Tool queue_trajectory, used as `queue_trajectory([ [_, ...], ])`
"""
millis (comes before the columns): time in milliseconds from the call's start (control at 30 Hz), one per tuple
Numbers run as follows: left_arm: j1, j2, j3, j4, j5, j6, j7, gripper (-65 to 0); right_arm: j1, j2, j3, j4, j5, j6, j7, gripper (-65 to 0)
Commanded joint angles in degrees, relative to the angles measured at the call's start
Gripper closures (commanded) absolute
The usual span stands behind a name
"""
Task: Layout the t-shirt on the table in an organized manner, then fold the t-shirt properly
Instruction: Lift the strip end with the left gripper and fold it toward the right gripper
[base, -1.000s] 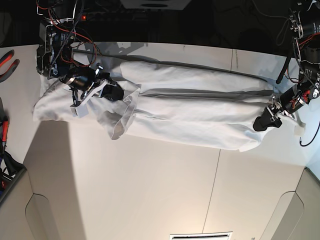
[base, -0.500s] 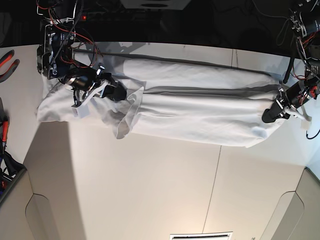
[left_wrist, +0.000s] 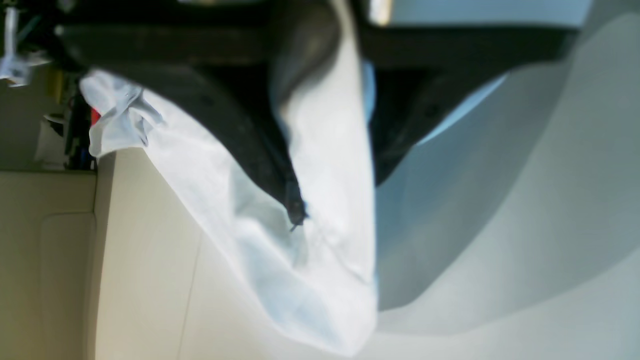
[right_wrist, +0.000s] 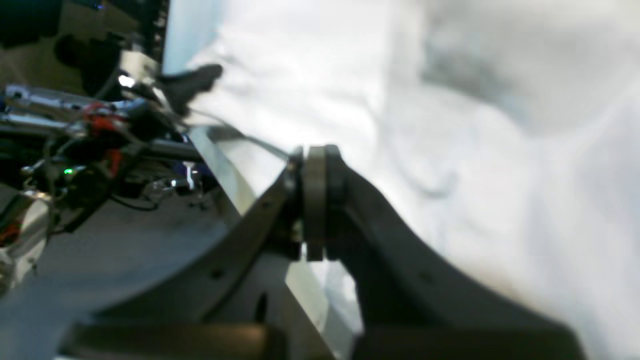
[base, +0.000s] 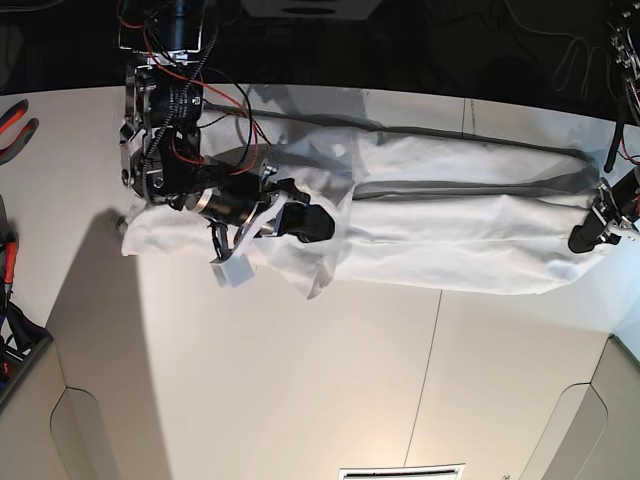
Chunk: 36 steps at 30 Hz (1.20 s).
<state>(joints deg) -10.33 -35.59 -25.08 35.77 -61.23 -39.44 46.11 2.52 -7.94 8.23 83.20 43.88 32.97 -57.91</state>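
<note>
I see the white table (base: 330, 390) with a thin dark seam (base: 428, 380) running across it. The white t-shirt (base: 450, 235) lies stretched lengthwise along its far side, wrinkled, and the seam passes under the shirt's near edge.

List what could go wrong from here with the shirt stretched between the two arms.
1. The left end effector pinches only the shirt's end near the table's edge; more pull could slip the cloth free.
2. The right end effector is shut on bunched cloth, so a sleeve could stay folded under.
3. The shirt lies rolled and creased; folding now would set wrinkles.
</note>
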Motion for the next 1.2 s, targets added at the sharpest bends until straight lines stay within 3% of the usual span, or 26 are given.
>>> queue_trajectory([
  [0, -1.0, -1.9, -0.2, 0.8, -2.3, -0.6, -0.8, 0.0, 0.8, -0.1, -0.1, 3.0, 1.6, 0.5, 0.6, 0.0],
  [333, -0.9, -2.3, -0.2, 6.4, -3.6, -0.6, 1.2, 0.0, 0.6, 0.7, -0.1, 18.8, -1.7, 0.5, -2.6, 0.0],
  [500, -0.8, -1.1, -0.2, 14.4, -12.0, -0.6, 11.9, 0.0, 0.6, 0.6, 2.4, 20.4, -4.7, 0.1, -2.4, 0.0],
  [600, -0.2, 1.6, -0.2, 21.1, -18.4, -0.6, 18.1, 0.0, 0.6, 0.6, 7.0, 20.4, -5.6, -0.2, -2.1, 0.0],
  [700, 1.3, 5.7, 0.0, 27.9, -21.1, -0.6, 21.5, 0.0, 0.6, 0.7, 13.1, 20.4, -5.5, -0.2, -2.1, 0.0],
  [967, 6.9, 16.1, 7.2, 35.6, -21.2, -0.6, 19.4, 0.0, 0.6, 6.1, 26.6, 20.4, -4.8, -0.2, -2.1, 0.0],
  [1167, 6.8, 22.1, 14.5, 35.6, -17.0, -0.6, 15.6, 0.0, 0.5, 9.4, 32.4, 20.4, -4.9, -0.2, -2.1, 0.0],
])
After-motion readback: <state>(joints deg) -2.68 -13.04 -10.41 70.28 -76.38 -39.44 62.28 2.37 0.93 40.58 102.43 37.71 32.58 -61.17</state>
